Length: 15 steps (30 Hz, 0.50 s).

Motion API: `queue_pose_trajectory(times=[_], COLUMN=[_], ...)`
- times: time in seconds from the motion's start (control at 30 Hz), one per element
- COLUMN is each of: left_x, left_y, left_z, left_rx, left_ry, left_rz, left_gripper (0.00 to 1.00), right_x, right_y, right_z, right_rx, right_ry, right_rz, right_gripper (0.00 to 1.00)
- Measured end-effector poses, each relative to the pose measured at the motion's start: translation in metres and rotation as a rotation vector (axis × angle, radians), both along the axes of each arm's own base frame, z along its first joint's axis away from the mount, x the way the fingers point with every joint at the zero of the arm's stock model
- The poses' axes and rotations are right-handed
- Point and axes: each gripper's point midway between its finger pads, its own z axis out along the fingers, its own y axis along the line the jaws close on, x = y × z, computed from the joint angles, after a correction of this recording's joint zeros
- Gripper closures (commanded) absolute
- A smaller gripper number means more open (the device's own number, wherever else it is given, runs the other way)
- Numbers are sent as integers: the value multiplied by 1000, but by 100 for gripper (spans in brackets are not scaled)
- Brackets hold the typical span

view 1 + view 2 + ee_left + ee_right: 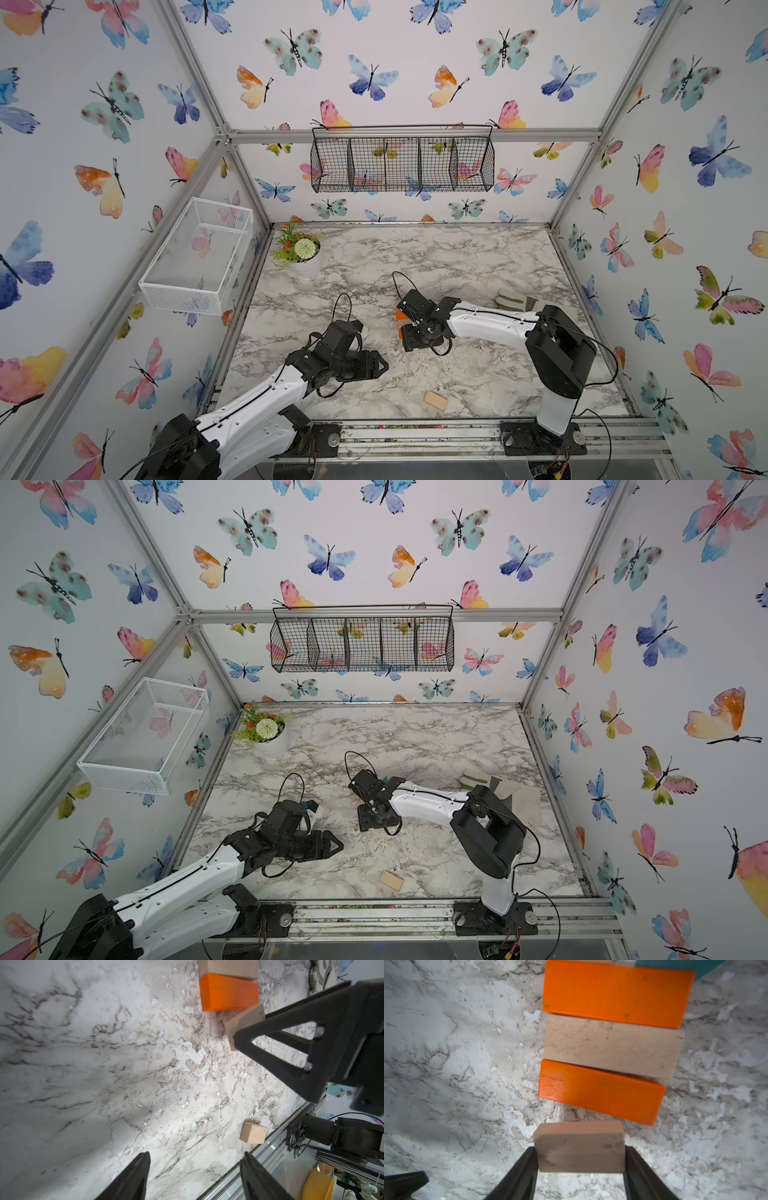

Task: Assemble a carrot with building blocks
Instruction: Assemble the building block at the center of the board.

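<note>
At mid-worktop the carrot lay part-built: a row of orange/tan/orange stripes side by side, w/ a teal triangle peeking in at the far end. R gripper was clamped on a short tan block, jaws on its two ends. The block sat just short of the nearer orange bar, w/ a thin strip of bare marble btwn them in the R wrist view. Can't tell if it was down on the surface or a bit lifted. Its long axis ran approx parallel to the stripes, tho that bar was skewed a little, so one end was closer. Next move prob a short push straight ahead, away from the wrist, to butt it flush. L gripper hung toward the front-left corner, jaws apart, empty, so the R arm was clearly nearer. Spare block lay by the front edge.
</note>
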Motion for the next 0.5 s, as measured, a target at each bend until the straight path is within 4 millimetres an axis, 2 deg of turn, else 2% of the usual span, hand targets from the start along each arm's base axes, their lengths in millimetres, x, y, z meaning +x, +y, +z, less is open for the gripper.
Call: queue_pose_trajectory(times=[0.2, 0.5], left_x=[1, 1], left_y=[1, 1], left_z=[0, -1], left_rx=[-1, 3], left_ry=[-1, -2], left_rz=[6, 1], left_gripper=[26, 26], right_x=[-15, -13], right_y=[-12, -5], right_z=[-16, -16], right_rx=[-16, 13], right_ry=[60, 67], right_rz=[-24, -44], right_gripper=[43, 37])
